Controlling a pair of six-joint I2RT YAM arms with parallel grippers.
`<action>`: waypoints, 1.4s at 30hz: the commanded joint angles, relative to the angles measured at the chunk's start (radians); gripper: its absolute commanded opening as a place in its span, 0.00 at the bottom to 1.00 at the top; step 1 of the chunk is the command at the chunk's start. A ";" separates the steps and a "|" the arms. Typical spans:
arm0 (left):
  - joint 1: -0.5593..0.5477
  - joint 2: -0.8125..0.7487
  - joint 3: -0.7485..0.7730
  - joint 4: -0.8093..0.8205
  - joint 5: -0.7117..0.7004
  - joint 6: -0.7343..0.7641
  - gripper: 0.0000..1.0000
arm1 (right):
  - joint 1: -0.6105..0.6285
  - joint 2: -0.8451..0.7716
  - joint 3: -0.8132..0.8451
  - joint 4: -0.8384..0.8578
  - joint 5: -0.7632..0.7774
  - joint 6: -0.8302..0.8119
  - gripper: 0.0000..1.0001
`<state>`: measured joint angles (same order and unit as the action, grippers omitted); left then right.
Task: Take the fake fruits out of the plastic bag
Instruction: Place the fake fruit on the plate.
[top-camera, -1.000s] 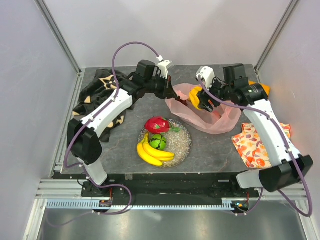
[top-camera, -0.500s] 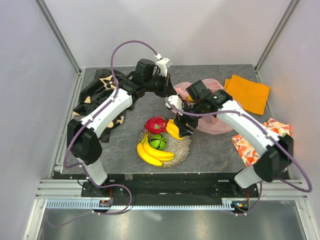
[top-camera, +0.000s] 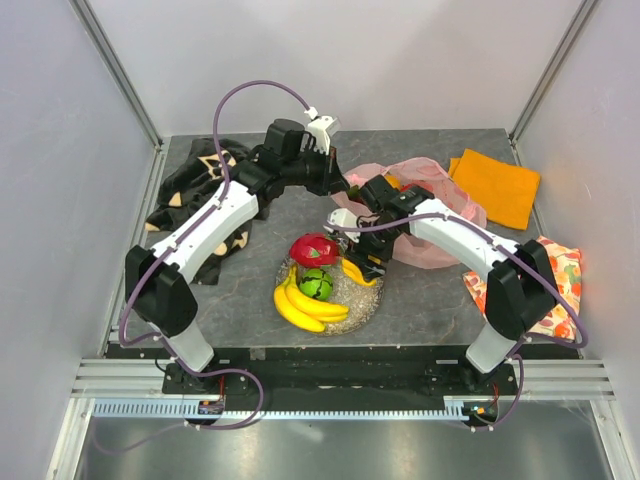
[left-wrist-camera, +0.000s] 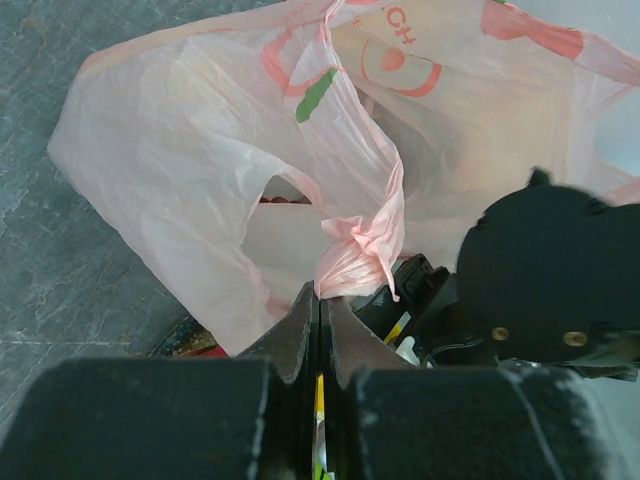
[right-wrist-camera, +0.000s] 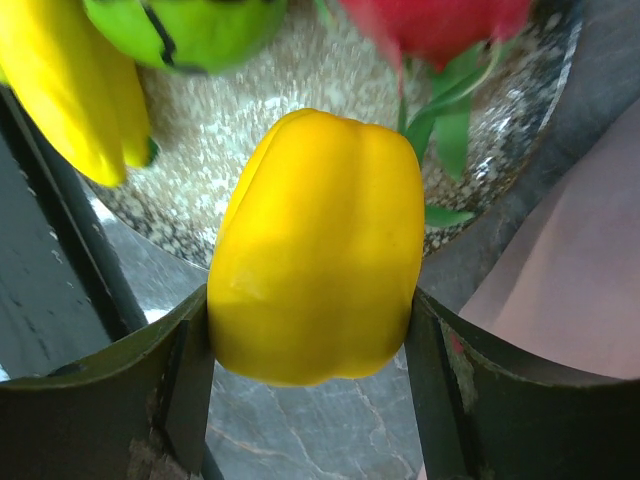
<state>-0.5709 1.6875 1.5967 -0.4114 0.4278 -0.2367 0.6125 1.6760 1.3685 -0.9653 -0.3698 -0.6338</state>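
The pink plastic bag (top-camera: 435, 215) lies at the back centre-right, and it fills the left wrist view (left-wrist-camera: 230, 180). My left gripper (top-camera: 335, 183) is shut on the bag's twisted handle (left-wrist-camera: 355, 255) and holds it up. My right gripper (top-camera: 360, 264) is shut on a yellow fruit (right-wrist-camera: 315, 250), just above the right rim of the glitter plate (top-camera: 368, 295). On the plate lie a banana bunch (top-camera: 300, 306), a pink-red dragon fruit (top-camera: 312, 248) and a green ball (top-camera: 318, 284). What else is in the bag is hidden.
An orange cloth (top-camera: 495, 185) lies at the back right. A floral cloth (top-camera: 548, 290) lies at the right edge. A dark patterned cloth (top-camera: 195, 195) lies at the back left under the left arm. Enclosure walls stand on three sides.
My right gripper has carried the yellow fruit from the bag leftward and forward, down to the plate's right rim. My left gripper has stayed on the bag handle.
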 joint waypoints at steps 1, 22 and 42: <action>0.002 -0.026 0.006 0.025 -0.001 0.031 0.01 | 0.004 -0.033 -0.104 0.048 0.034 -0.115 0.44; 0.002 -0.023 -0.015 0.023 0.003 0.034 0.01 | 0.033 0.076 -0.128 0.287 0.189 -0.119 0.69; 0.002 0.003 0.003 0.033 0.032 0.019 0.02 | 0.018 -0.177 0.225 -0.140 0.199 -0.199 0.98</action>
<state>-0.5709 1.6882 1.5806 -0.4114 0.4328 -0.2367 0.6388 1.6093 1.4338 -0.9447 -0.1757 -0.7540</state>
